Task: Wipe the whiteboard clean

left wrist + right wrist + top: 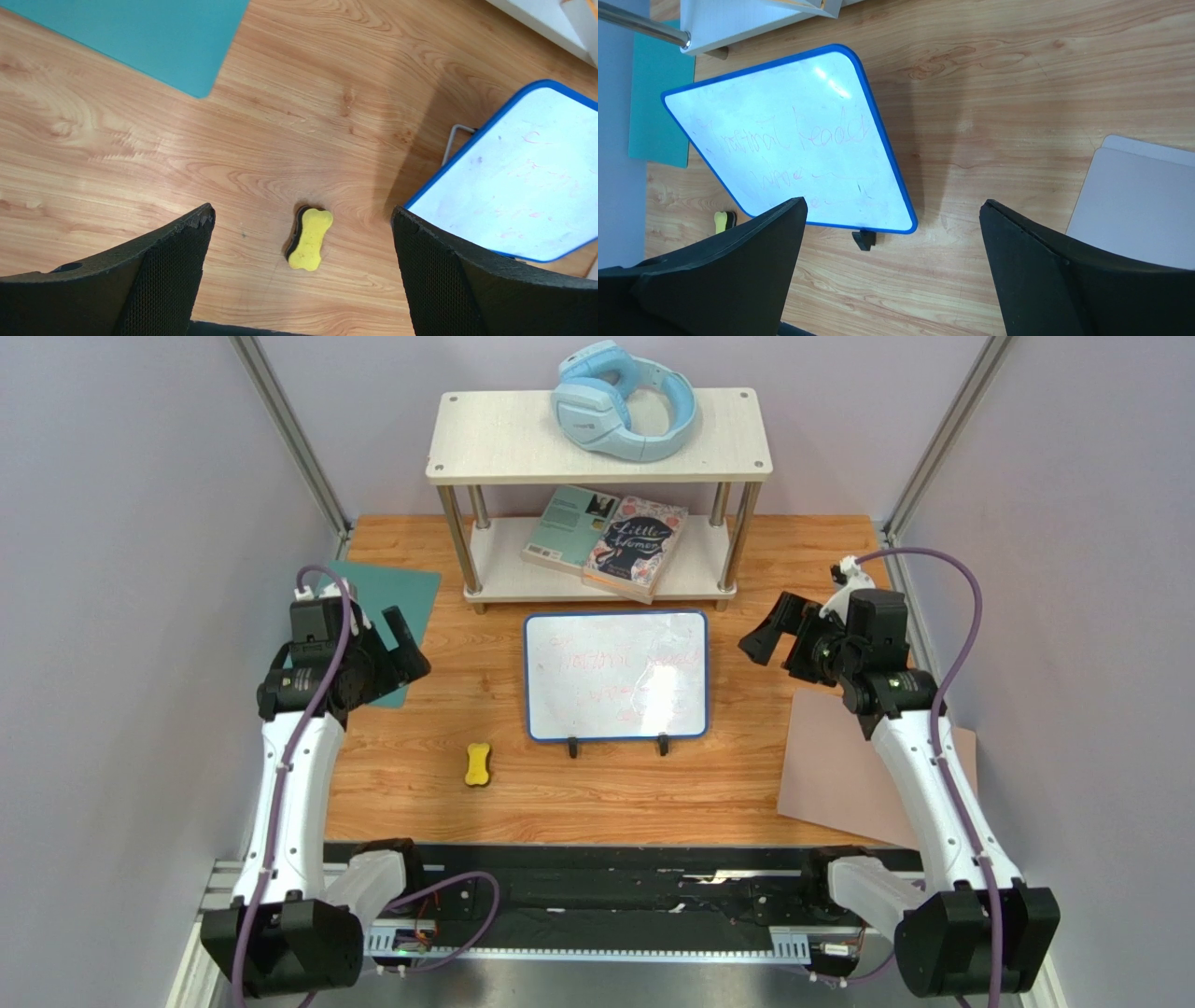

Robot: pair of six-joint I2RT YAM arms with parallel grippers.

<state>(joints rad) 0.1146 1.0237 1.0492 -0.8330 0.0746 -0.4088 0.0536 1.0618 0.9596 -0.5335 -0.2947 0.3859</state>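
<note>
The whiteboard (616, 675), white with a blue rim, black feet and faint pink writing, stands at the table's middle; it also shows in the left wrist view (516, 189) and the right wrist view (791, 147). A yellow bone-shaped eraser (480, 763) lies on the wood to its front left, seen between the left fingers (309, 239) and at the edge of the right wrist view (723, 222). My left gripper (397, 647) is open and empty, held high left of the board. My right gripper (769, 632) is open and empty, held high right of the board.
A white two-level shelf (601, 437) stands behind the board, with blue headphones (624, 399) on top and books (610, 539) below. A teal sheet (368, 616) lies under the left gripper. A tan-pink sheet (849, 770) lies at the right.
</note>
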